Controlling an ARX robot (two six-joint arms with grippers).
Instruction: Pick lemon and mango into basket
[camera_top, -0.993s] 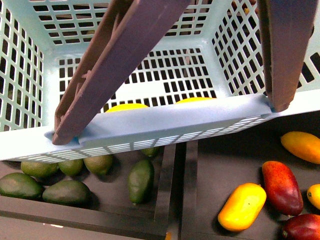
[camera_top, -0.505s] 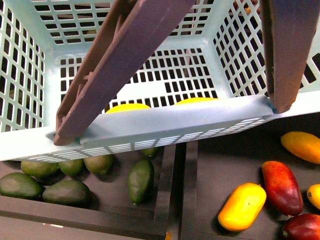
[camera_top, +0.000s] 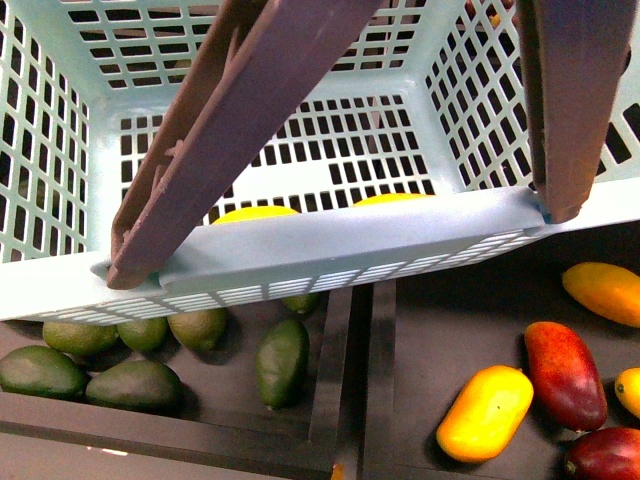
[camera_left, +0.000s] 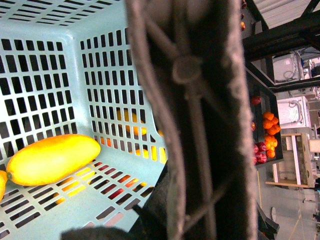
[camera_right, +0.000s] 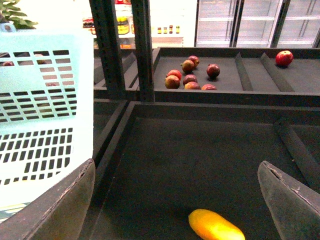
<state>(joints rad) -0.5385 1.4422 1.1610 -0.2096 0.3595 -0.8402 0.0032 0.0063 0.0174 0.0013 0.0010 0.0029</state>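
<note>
The mint-green basket (camera_top: 330, 245) hangs close in the front view, its brown handles (camera_top: 230, 120) raised. Two yellow fruits lie on its floor, mostly hidden behind the near rim: one bright yellow (camera_top: 255, 213), one more orange-yellow (camera_top: 392, 200). The left wrist view shows a bright yellow oval fruit (camera_left: 52, 157) inside the basket (camera_left: 45, 85); whether it is the lemon or the mango I cannot tell. My left gripper (camera_left: 192, 220) is shut on the brown handle (camera_left: 200, 100). My right gripper (camera_right: 177, 200) is open above a dark tray, with an orange-yellow mango (camera_right: 215, 226) lying below, between its fingers (camera_right: 65, 210).
Below the basket, a left bin holds several green avocados (camera_top: 280, 360). The right bin holds orange-yellow mangoes (camera_top: 485, 413) and dark red ones (camera_top: 563, 373), with a divider (camera_top: 350, 380) between the bins. Red apples (camera_right: 190, 79) sit on a farther shelf. The basket wall (camera_right: 40, 125) stands beside my right gripper.
</note>
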